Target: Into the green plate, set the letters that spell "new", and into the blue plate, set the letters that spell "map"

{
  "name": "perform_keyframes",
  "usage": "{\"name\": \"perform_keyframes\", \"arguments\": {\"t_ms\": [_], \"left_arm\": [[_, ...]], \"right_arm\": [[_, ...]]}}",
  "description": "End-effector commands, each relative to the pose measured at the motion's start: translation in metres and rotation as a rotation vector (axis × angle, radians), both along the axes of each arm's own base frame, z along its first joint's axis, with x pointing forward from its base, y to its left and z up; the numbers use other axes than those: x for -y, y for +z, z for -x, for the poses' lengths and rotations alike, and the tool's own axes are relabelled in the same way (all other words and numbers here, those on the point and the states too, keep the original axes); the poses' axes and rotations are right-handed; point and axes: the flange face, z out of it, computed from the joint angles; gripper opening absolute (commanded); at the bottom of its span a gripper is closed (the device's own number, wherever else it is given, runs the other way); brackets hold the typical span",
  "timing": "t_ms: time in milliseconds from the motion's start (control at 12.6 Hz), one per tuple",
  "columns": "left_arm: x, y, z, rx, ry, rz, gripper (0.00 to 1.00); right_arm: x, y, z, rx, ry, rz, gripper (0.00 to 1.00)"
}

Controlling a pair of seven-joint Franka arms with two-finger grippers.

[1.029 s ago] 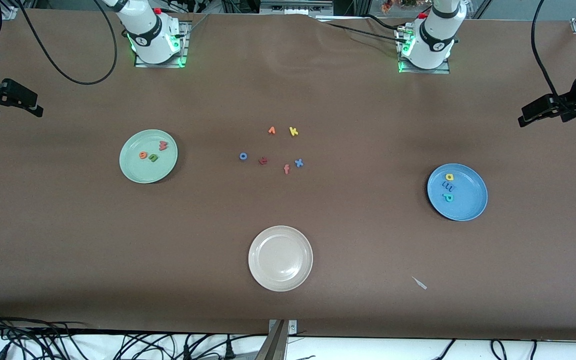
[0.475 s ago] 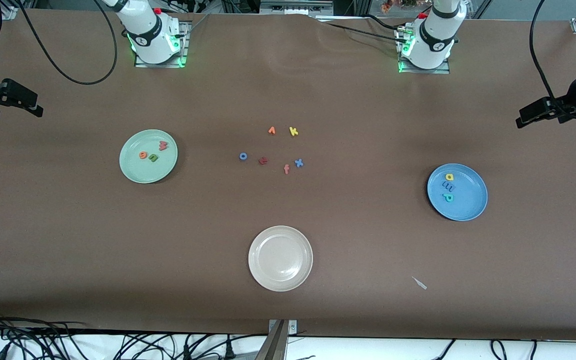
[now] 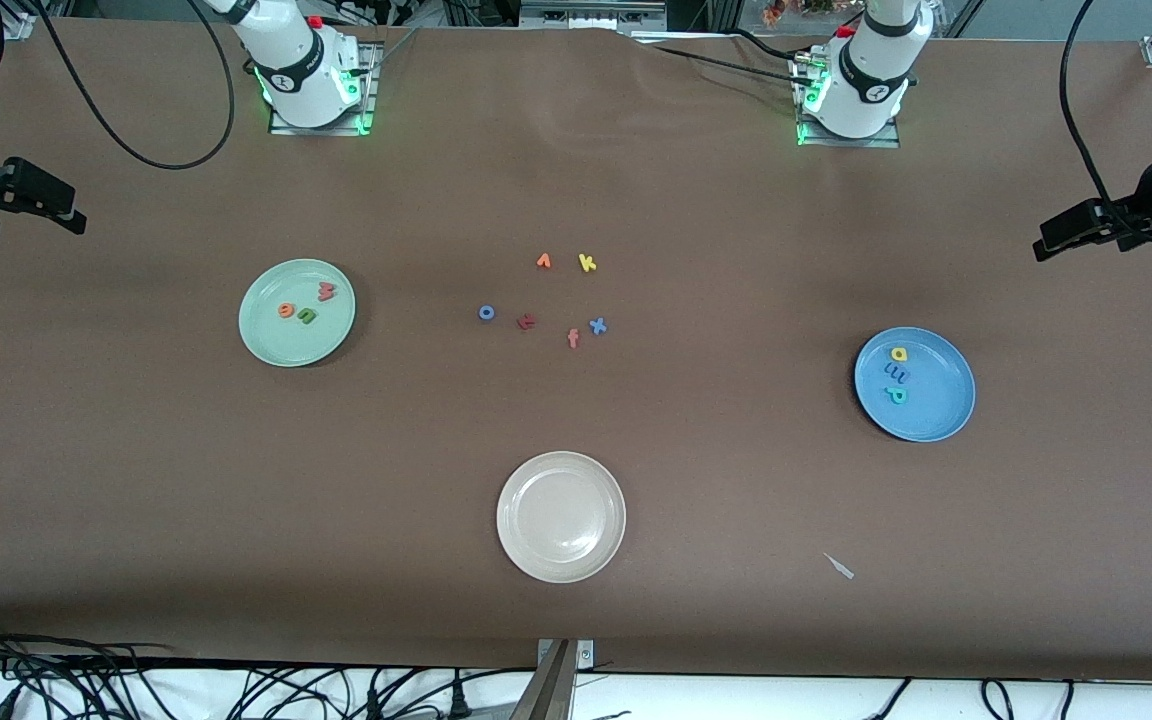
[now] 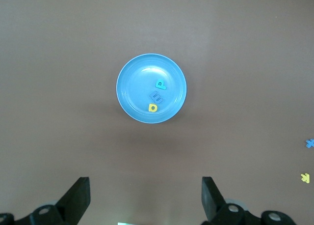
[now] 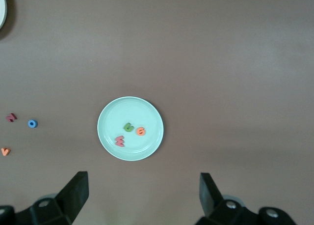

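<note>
Letters: n, e, w [image 3: 304, 303] in green plate [image 3: 266, 340] frame left; m, a, p [image 3: 897, 374] in blue plate [image 3: 941, 415] frame right | left gripper [image 4: 145, 200], right gripper [image 5: 142, 198]: jaws wide open, empty | judged complete; hold clear, leave spares [image 3: 556, 300] on counter [image 3: 136, 480].

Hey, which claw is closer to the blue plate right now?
Left. The left claw hangs open at its end of the table, near the blue plate; the right claw, open, is by the green plate.

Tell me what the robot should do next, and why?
Probably nothing more than park both arms. The green plate already holds the n, e and w, and the blue plate holds the m, a and p. The left gripper and right gripper hang open and empty, high over the table's ends.
</note>
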Motion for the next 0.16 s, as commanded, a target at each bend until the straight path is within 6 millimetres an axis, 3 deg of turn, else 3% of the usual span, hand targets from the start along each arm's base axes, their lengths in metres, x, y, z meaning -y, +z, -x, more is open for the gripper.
{"name": "perform_keyframes", "arguments": {"t_ms": [0,79], "left_arm": [[-0.0058,0.0014,-0.0009,0.014,-0.010,0.036,1.00],[-0.0058,0.0004,-0.0011,0.011,-0.010,0.037,1.00]], "right_arm": [[0.0022,0.0039,0.0054,0.012,0.006,0.008,1.00],[0.0022,0.0039,0.0054,0.012,0.006,0.008,1.00]]}}
